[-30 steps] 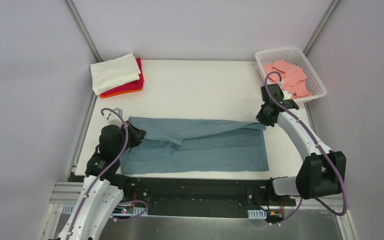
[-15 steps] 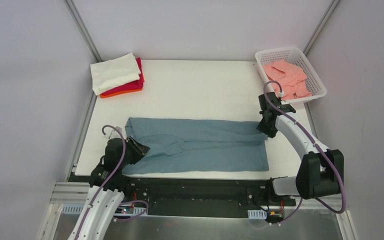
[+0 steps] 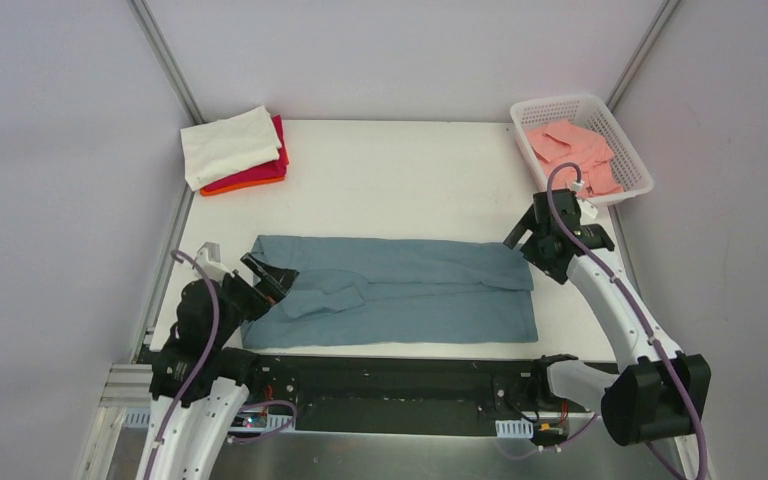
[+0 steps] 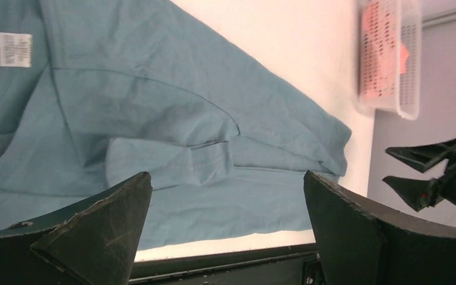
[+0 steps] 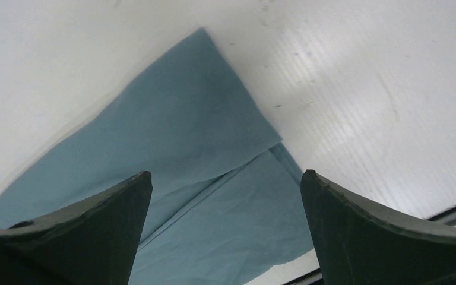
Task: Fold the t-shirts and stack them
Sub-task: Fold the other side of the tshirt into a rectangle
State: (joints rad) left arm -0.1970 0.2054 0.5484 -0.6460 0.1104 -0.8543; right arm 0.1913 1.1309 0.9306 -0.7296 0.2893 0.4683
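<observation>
White tabletop (image 3: pixel 410 170) was occupied at six o'clock by the blue-grey t-shirt (image 3: pixel 400 300), left gripper (image 3: pixel 268 277) and right gripper (image 3: pixel 517 240) held spread and empty at its ends; the folded flap could be dragged askew by a shallow pinch.

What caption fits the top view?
Open left gripper and open right gripper at opposite ends of the blue-grey t-shirt.

The slate blue-grey t-shirt (image 3: pixel 390 290) lies flat, folded lengthwise into a long band that reaches from the left gripper (image 3: pixel 268 277) to the right gripper (image 3: pixel 516 238). Its white neck label (image 4: pixel 14 48) faces up at the left gripper's end, and a sleeve (image 4: pixel 172 161) is folded over the body. Well beyond the left gripper is a folded stack: cream-white t-shirt (image 3: pixel 228 142) over red t-shirt (image 3: pixel 258 174) over orange t-shirt (image 3: pixel 242 186). The salmon-pink t-shirt (image 3: pixel 572 152) lies crumpled beyond the right gripper.
</observation>
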